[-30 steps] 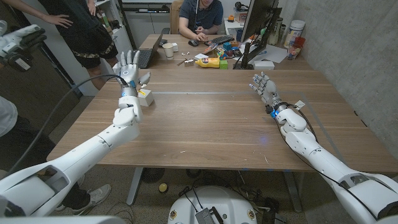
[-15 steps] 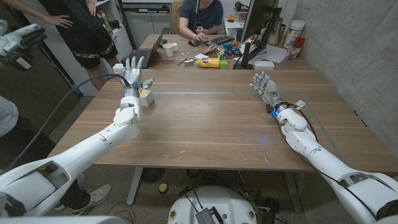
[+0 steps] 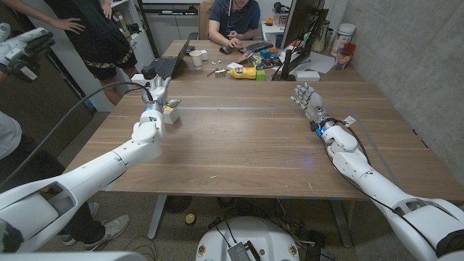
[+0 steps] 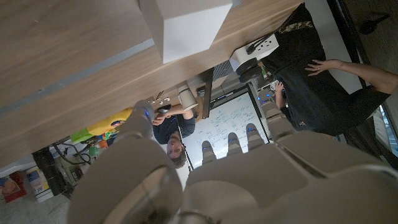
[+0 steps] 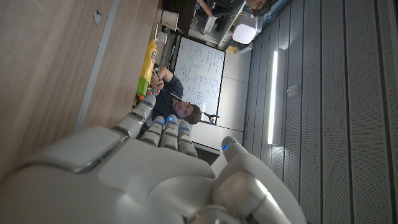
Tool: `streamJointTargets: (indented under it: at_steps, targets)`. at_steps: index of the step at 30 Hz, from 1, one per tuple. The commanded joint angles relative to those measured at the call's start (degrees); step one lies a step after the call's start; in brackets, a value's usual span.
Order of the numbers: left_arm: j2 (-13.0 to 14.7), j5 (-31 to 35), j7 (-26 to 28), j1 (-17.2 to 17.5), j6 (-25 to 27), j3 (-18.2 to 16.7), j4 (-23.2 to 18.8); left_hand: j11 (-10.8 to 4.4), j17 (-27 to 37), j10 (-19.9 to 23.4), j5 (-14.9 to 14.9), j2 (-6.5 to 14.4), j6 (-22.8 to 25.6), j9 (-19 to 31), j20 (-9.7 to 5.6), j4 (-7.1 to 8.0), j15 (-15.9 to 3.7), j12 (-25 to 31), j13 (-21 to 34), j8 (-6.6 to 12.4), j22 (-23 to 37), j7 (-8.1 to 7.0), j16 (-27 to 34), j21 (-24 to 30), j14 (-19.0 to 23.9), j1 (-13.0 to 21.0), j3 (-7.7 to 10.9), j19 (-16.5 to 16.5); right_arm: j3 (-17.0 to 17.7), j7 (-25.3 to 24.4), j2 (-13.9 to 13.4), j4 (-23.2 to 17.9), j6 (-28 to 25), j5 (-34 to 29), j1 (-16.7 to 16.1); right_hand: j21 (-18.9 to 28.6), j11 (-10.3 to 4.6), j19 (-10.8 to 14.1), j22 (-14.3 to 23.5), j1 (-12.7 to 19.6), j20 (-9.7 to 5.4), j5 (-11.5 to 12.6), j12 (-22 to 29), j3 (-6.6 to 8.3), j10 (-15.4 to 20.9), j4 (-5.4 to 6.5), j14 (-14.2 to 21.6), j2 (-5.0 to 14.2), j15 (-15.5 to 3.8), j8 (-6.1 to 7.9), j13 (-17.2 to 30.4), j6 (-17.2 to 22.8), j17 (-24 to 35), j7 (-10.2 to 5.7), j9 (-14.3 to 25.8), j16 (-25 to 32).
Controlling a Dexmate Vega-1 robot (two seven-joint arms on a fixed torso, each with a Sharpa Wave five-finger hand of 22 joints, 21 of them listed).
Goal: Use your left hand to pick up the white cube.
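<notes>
On the far left part of the brown wooden surface (image 3: 239, 148), found the white robot left hand (image 3: 155, 96) standing with its fingers pointing away from the robot, spread apart and gripping nothing. Saw the same in the left wrist view: left hand (image 4: 236, 180) empty, thumb (image 4: 143, 115) set off to one side, the other fingers (image 4: 231, 142) side by side, a clear gap between them. Found the small white cube (image 3: 171, 113) resting on the surface just beside that hand, on the side toward the surface's middle. In the left wrist view, placed the cube (image 4: 186, 25) ahead of the hand, roughly in line with the gap between thumb and fingers, apart from both. Could not tell from the head view whether any finger touched it.

Across the surface, well apart from the cube, found the white robot right hand (image 3: 307, 100) raised on its wrist with fingers loosely spread, holding nothing. Confirmed that in the right wrist view: right hand (image 5: 155, 174) empty, fingers extended.

Noted a thin pale line (image 3: 225, 109) running across the surface between the two hands. Beyond the far edge, on a second desk, noted a dark open laptop (image 3: 171, 67), a white paper cup (image 3: 196, 58), a yellow bottle (image 3: 243, 72) and a black monitor (image 3: 301, 29). Saw a seated person in a dark blue shirt (image 3: 233, 18) behind that desk and a standing person in black clothes (image 3: 98, 32) at the far left.
</notes>
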Motion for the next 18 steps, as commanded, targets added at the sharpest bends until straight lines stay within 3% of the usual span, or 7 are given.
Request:
streamJointTargets:
  at_steps: [1, 18]
  targets:
    - [2.1, 1.6, -11.4, -2.8, 1.8, 3.5, -1.0, 0.57, 0.1, -3.3, 0.1, 0.1, 0.8, 0.3, -0.15, 0.1, 0.76, 0.1, 0.2, 0.65, 0.1, -0.2, 0.0, -0.2, -0.3, 0.6, -0.33, 0.4, -0.2, 0.6, 0.5, 1.3, 0.4, -0.2, 0.8, -0.1, -0.17, 0.2, 0.2, -0.5, -0.04, 0.4, 0.5, -0.11, 0.4, 0.02, 0.8, 1.72, 0.06, 0.36, 0.1, 0.3, 0.1, 0.27, 0.3, 0.5]
    - [1.1, 2.8, -15.7, -5.2, -0.1, 5.4, 3.5, 0.9, 0.1, -3.2, 0.1, 0.5, 1.0, 0.3, -0.15, 0.03, 1.08, 0.2, 0.3, 0.8, 0.0, -0.2, -0.2, -0.5, -0.5, 1.3, -0.39, 0.1, 0.0, 0.7, -0.1, 0.5, 0.4, -0.2, 0.4, -0.2, -0.2, 0.2, 0.2, -0.4, 0.01, 0.4, 0.4, -0.03, 0.4, -0.06, 1.0, 1.94, 0.06, 0.3, 0.1, 0.2, 0.0, 0.28, 0.3, 0.5]
